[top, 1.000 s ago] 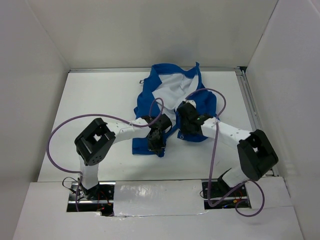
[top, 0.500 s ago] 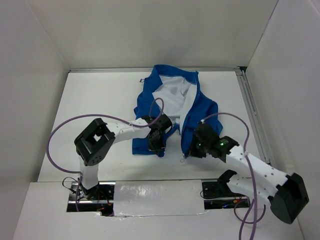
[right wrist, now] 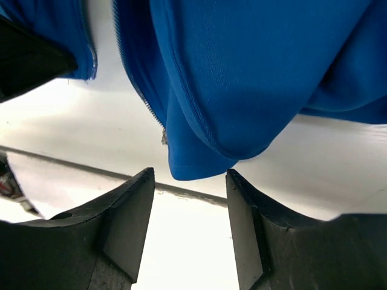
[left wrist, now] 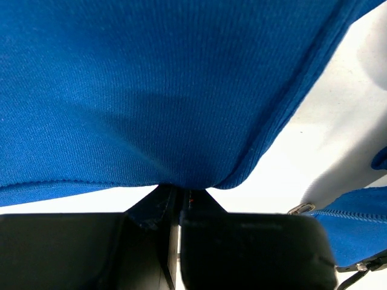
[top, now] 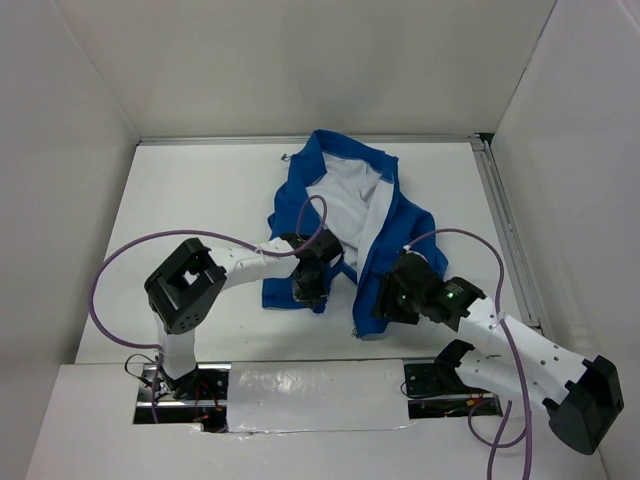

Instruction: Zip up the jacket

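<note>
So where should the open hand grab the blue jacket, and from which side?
Probably the jacket at the bottom corner of its loose front, beside the zipper teeth. It is thin and sticks out nearward, so the right gripper could slide on from that side.

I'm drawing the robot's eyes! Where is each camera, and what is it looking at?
Top camera: high behind the arms, looking down at the jacket; both arms show.
Left wrist: on the left claw, facing blue fabric it pinches.
Right wrist: on the open right claw, facing the jacket's hem.
All share the jacket.
</note>
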Controlling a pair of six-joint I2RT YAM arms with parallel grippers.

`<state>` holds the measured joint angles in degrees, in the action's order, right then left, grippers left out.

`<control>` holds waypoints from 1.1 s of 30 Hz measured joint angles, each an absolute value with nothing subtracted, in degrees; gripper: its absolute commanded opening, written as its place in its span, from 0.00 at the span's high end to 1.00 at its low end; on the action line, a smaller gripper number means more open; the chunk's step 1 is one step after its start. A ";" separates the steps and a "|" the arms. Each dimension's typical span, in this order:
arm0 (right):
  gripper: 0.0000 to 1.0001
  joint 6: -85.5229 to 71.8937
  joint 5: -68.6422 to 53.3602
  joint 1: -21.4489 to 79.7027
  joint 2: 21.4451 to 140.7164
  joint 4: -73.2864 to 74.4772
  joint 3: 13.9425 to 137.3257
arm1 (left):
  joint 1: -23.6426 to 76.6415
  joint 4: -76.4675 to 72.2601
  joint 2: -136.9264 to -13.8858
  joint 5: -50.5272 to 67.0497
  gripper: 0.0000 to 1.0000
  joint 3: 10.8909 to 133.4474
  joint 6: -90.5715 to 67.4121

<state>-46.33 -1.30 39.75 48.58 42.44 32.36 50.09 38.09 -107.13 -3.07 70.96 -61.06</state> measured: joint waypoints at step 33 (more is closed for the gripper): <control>0.38 -44.23 7.62 50.46 75.79 31.05 36.10 | 50.57 37.52 -105.41 -4.01 1.00 68.58 -61.80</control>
<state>-44.23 7.62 50.46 75.79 31.05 36.10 50.57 37.52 -105.41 -4.01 68.58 -61.80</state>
